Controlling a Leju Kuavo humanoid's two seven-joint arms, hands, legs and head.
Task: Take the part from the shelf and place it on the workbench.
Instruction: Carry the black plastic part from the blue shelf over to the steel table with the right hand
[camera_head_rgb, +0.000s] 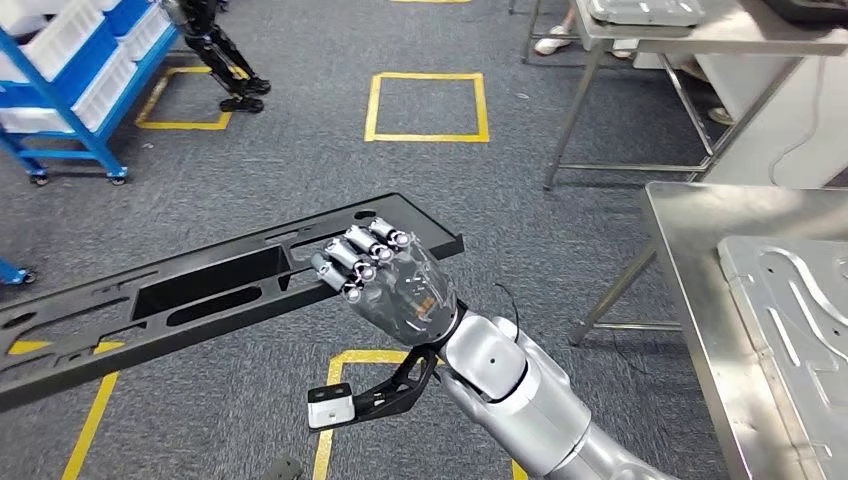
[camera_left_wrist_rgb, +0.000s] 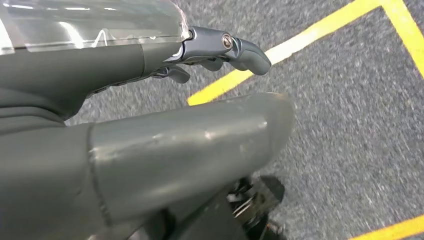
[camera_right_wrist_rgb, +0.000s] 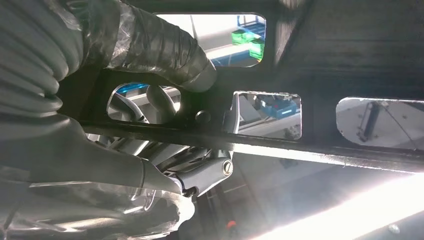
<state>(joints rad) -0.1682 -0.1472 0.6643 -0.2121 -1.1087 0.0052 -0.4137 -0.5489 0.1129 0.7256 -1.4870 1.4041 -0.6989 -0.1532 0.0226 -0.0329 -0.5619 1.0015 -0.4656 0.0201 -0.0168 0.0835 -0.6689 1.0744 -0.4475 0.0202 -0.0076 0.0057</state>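
The right hand (camera_head_rgb: 385, 280) is being seen in the head view wrapped around the near long edge of the part (camera_head_rgb: 200, 290), a long flat black panel with cut-out slots. The fingers (camera_head_rgb: 360, 255) are being laid over the top face while the panel is being carried in the air above the grey carpeted floor (camera_head_rgb: 300, 150), tilted, with one end running off toward the robot's left. A steel tabletop (camera_head_rgb: 690, 260) is being shown to the robot's right, well apart from the panel, with a pale metal sheet (camera_head_rgb: 790, 330) lying on it. A blue shelf rack (camera_head_rgb: 80, 80) holding white bins is being shown far off at the robot's left, and yellow floor markings (camera_head_rgb: 427, 107) are being shown ahead.

In the left wrist view, the left hand (camera_left_wrist_rgb: 150, 100) is being shown over the carpet and a yellow line (camera_left_wrist_rgb: 300, 42). Its fingers (camera_left_wrist_rgb: 240, 50) are being held slightly curled and apart from the thumb (camera_left_wrist_rgb: 200, 145), with nothing between them.

In the right wrist view, the right hand (camera_right_wrist_rgb: 100, 125) is being shown clamped on the panel's rail (camera_right_wrist_rgb: 325, 150), the thumb (camera_right_wrist_rgb: 165, 50) being pressed on one face and the fingers (camera_right_wrist_rgb: 205, 172) on the other.
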